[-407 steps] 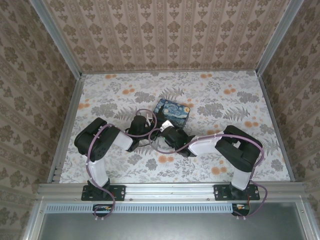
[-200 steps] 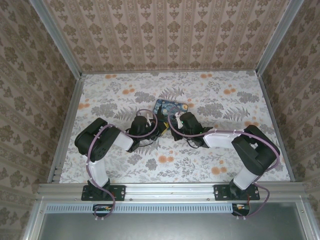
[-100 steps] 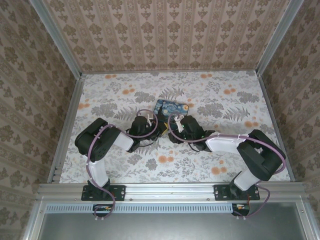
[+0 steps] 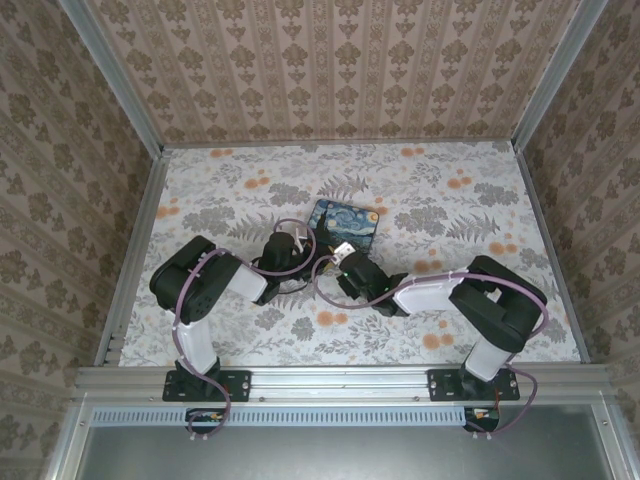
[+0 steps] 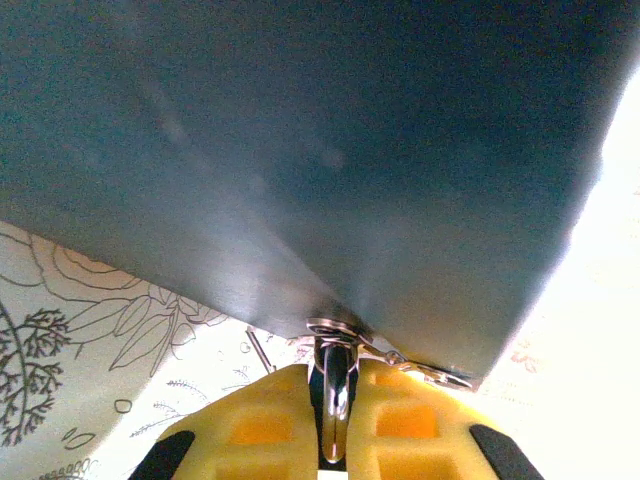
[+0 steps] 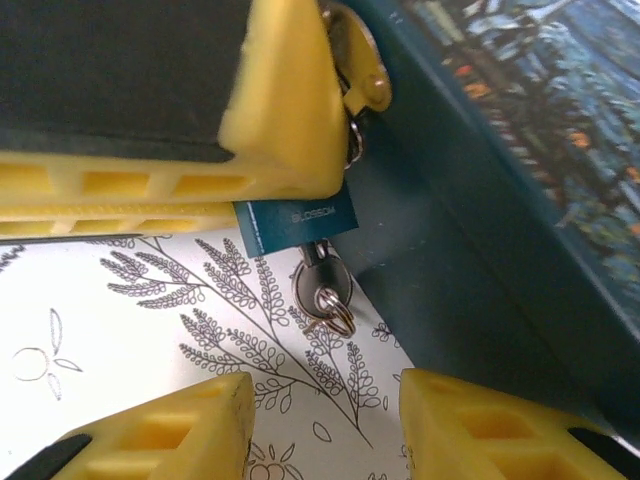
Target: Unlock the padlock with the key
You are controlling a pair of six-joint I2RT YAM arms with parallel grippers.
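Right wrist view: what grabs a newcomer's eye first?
The starry-night box runs down the right side, and against its dark wall the left gripper pinches the small blue padlock near the centre. A key with a ring sits in the padlock's lower end, just above the open right gripper.

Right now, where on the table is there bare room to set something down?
Bare tablecloth runs between the starry-night box and the back wall, and from the box right to the side rail. The far left corner is free too. It is crowded at the box's near edge, where left hand, right hand and padlock meet.
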